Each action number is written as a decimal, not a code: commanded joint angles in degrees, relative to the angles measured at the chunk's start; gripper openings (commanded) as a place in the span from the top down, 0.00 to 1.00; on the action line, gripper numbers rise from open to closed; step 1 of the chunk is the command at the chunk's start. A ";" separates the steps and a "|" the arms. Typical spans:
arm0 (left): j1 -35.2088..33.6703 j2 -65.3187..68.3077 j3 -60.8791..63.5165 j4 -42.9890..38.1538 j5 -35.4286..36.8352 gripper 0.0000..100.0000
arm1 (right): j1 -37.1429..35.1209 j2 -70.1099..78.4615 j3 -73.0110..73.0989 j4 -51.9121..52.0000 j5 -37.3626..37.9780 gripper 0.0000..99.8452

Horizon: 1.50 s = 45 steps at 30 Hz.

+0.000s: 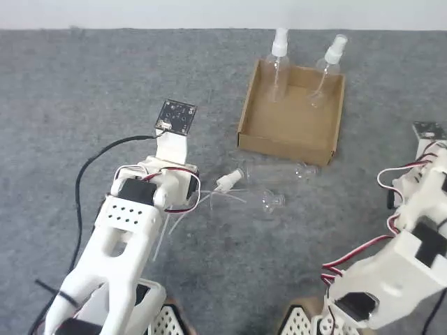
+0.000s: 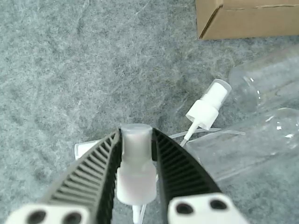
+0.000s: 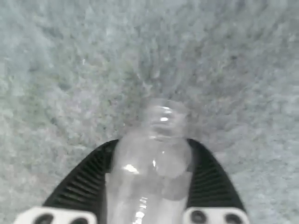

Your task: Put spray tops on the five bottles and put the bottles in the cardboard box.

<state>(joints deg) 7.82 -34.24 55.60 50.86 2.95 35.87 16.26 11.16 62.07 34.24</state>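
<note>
— How much has been finished?

— A clear plastic bottle with a white spray top and a second topped bottle are stood upright inside the shallow brown cardboard box, against its 12 o'clock wall. That is two of the five.

— And what is left?

— Three bottles, as far as can be judged. One bare clear bottle and another bare bottle are laid on the grey felt table at the box's 6 o'clock. A loose white spray top is lying just beside them at their 9 o'clock.

— How are the grippers occupied?

— A white pump top is pinched between the ribbed black fingers of the left gripper, at the box's 8 o'clock. An open-necked clear bottle is clamped in the right gripper above bare felt. Joining these two is judged to be the step in hand. After that, two cappings and three boxings would be needed.
</note>
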 commanded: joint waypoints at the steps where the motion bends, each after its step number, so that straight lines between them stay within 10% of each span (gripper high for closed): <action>1: -0.35 -2.55 -0.48 -1.23 0.53 0.99 | -1.01 -1.27 -6.86 1.89 6.59 0.98; 12: -0.35 -2.37 -0.48 -1.23 0.44 0.99 | -3.74 0.57 -8.09 3.38 13.19 0.98; 21: -0.35 -2.29 -0.48 -1.23 0.44 0.99 | -3.74 2.86 -8.26 3.47 13.36 0.78; 45: -0.35 -2.29 -0.48 -1.23 0.44 0.99 | -3.47 5.05 -13.71 10.77 13.10 0.83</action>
<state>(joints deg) 7.82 -34.24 55.60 50.86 2.95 32.70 22.33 0.79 72.62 46.90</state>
